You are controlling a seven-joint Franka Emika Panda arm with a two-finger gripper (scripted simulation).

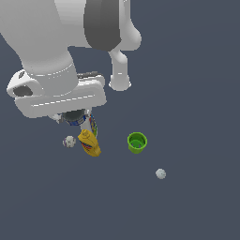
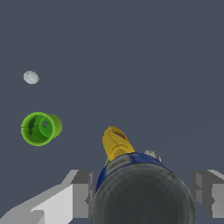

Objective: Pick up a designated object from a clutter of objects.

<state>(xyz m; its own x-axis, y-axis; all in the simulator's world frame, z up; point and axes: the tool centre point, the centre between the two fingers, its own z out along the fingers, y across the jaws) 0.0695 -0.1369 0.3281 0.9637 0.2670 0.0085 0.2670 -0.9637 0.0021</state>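
Straddling the can point(image 2: 142, 192), the tool point(image 2: 144, 192) has its two grey fingers point(image 2: 82, 194) spread wide, one on each side of the can's dark metallic top, with no clear gap on either side; it holds the can. In the exterior view the arm hides most of the can point(image 1: 74, 117), which shows only as a dark rim and blue label under the wrist, next to the yellow bottle point(image 1: 89, 143) and the white-and-blue bottle point(image 1: 92, 123). A whitish ball point(image 1: 69, 141) lies close by on the tabletop point(image 1: 197, 93), the green cup point(image 1: 137, 142) stands apart, and a second ball point(image 1: 161, 174) lies farther off still.

The step in hand looks like lifting the gripped can. To do it well, keep the can centred between the fingers, keep them closed, and lift evenly. The yellow bottle point(image 2: 116, 142) lies just beyond the can, so a straight vertical lift would likely avoid knocking it.
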